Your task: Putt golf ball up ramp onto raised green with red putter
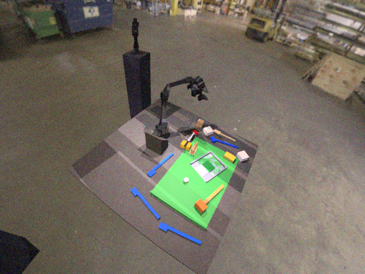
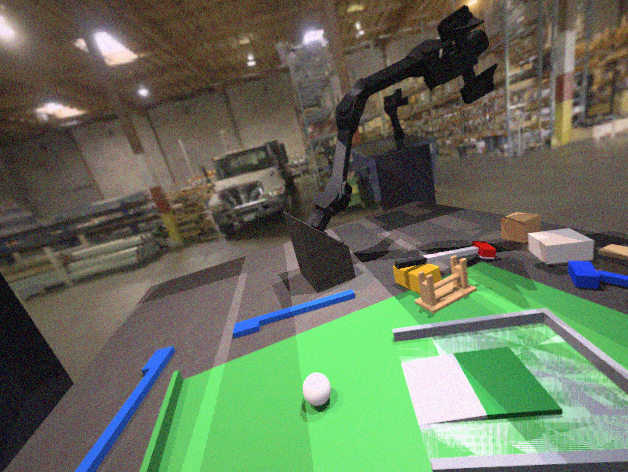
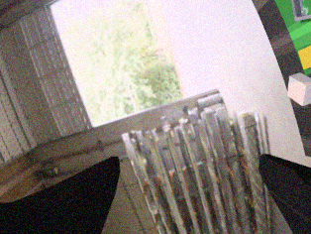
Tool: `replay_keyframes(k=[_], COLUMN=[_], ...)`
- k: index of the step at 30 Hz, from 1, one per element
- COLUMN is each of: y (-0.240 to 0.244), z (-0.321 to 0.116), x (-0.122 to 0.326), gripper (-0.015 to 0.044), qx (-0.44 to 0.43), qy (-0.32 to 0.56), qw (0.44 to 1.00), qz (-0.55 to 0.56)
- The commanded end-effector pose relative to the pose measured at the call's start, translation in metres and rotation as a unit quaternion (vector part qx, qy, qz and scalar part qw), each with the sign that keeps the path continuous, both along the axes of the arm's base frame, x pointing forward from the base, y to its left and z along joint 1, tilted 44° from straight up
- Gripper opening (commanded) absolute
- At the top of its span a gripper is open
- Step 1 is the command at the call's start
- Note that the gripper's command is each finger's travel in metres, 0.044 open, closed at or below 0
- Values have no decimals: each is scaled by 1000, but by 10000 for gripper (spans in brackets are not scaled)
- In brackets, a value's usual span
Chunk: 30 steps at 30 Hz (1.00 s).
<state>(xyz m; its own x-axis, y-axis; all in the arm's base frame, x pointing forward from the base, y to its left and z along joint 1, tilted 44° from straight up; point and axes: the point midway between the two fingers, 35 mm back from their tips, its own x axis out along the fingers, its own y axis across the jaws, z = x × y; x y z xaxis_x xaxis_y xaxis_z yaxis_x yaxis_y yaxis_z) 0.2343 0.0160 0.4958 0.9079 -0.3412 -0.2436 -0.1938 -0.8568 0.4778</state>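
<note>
The red putter, with a red head, a pale shaft and a black grip, lies beyond the green mat's corner, its grip end over yellow blocks beside a small wooden rack. The white golf ball rests on the green mat. A pale ramp adjoins the dark green square, inside a grey border. My gripper is open and empty, high above the table.
Blue sticks lie left and in front of the mat. An orange mallet lies on it. A blue mallet, a tan stick, white blocks, a tan block and a yellow block are rightward.
</note>
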Motion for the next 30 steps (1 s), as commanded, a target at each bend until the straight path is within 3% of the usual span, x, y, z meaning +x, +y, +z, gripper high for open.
replay_keyframes(k=[1, 6, 12, 21, 30], y=[1, 28, 61, 84, 106], z=[-1, -39, -96, -145, -195], x=[1, 27, 55, 67, 71], gripper=[426, 440, 440, 440, 440], qx=[-7, -191, -416, -561, -670], qy=[5, 117, 218, 236, 191], qw=[1000, 967, 830, 659, 450], qz=[4, 123, 302, 442, 559])
